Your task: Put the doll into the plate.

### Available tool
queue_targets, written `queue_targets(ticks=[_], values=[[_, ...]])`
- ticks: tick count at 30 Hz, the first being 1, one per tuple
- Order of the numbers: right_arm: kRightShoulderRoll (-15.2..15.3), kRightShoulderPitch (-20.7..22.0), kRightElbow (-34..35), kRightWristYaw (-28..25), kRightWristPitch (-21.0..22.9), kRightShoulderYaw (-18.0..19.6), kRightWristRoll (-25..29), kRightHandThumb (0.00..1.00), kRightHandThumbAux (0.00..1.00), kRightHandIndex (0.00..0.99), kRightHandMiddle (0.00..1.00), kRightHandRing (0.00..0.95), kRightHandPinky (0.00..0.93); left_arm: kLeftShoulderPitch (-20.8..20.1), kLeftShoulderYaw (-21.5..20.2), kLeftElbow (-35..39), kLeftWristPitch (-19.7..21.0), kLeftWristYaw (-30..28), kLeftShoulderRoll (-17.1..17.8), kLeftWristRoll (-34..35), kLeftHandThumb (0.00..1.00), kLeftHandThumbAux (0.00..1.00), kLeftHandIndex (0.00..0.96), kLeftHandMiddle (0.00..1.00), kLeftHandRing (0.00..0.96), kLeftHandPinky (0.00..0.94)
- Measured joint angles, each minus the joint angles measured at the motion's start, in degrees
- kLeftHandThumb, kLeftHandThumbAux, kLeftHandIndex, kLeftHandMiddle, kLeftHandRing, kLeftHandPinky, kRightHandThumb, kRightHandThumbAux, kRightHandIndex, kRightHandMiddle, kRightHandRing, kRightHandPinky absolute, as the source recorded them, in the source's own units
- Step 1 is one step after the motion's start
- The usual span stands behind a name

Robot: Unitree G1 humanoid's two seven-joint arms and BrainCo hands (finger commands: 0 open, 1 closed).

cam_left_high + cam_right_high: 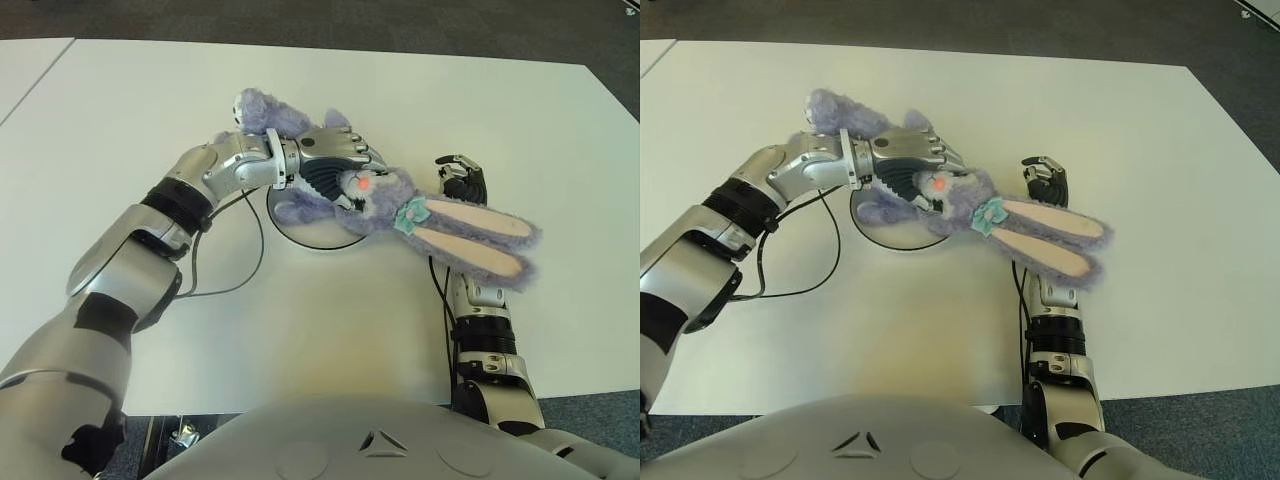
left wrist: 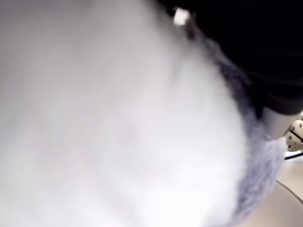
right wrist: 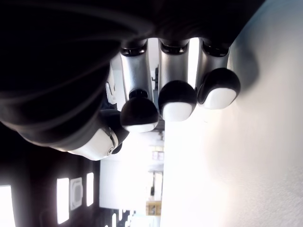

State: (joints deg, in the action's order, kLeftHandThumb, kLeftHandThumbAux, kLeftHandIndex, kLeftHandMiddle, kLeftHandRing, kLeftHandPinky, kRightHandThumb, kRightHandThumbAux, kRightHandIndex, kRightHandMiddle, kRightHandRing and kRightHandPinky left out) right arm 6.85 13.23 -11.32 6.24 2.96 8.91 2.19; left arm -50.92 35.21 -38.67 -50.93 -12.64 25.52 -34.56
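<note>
Gripping the doll (image 1: 375,205) over the plate (image 1: 320,235), the left robot hand (image 1: 335,160) holds it, ears trailing toward 4 o'clock; the right robot hand (image 1: 462,178), curled and empty, shows beyond the ears.

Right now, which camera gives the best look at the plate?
The left eye view: the plate shows as a round disc on the white table, mostly covered by the plush bunny held in the left hand. The left wrist view catches only its rim; the right wrist view shows none.

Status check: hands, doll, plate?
Left robot hand shut on doll, over the plate. Right robot hand curled, holds nothing, right of doll. Doll's ears stretch past plate; nothing blocking.
</note>
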Motion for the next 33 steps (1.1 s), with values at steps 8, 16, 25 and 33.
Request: queue_targets(ticks=[8, 16, 25, 33], values=[[0.0, -0.3, -0.1, 0.0, 0.1, 0.0, 0.0, 0.726, 0.711, 0.441, 0.882, 0.883, 0.891, -0.1, -0.1, 0.0, -0.3, -5.6, 0.3, 3.0, 0.258, 0.338, 0.0, 0.008, 0.042, 0.07], [0.1, -0.3, -0.1, -0.1, 0.1, 0.1, 0.0, 0.726, 0.711, 0.441, 0.882, 0.883, 0.892, 0.7, -1.1, 1.1, -0.2, -13.9, 0.8, 11.3, 0.231, 0.285, 0.0, 0.0, 0.002, 0.004], [0.2, -0.2, -0.3, -0.3, 0.1, 0.1, 0.0, 0.725, 0.711, 0.441, 0.884, 0.888, 0.899, 3.6, -4.0, 3.1, 2.2, -17.7, 0.4, 18.0, 0.248, 0.223, 0.0, 0.0, 0.0, 0.0], [0.2, -0.1, -0.3, -0.3, 0.1, 0.0, -0.1, 0.724, 0.711, 0.441, 0.888, 0.891, 0.902, 5.4, -6.1, 4.8, 3.6, -18.2, 0.1, 19.4, 0.273, 0.208, 0.0, 0.0, 0.0, 0.0]])
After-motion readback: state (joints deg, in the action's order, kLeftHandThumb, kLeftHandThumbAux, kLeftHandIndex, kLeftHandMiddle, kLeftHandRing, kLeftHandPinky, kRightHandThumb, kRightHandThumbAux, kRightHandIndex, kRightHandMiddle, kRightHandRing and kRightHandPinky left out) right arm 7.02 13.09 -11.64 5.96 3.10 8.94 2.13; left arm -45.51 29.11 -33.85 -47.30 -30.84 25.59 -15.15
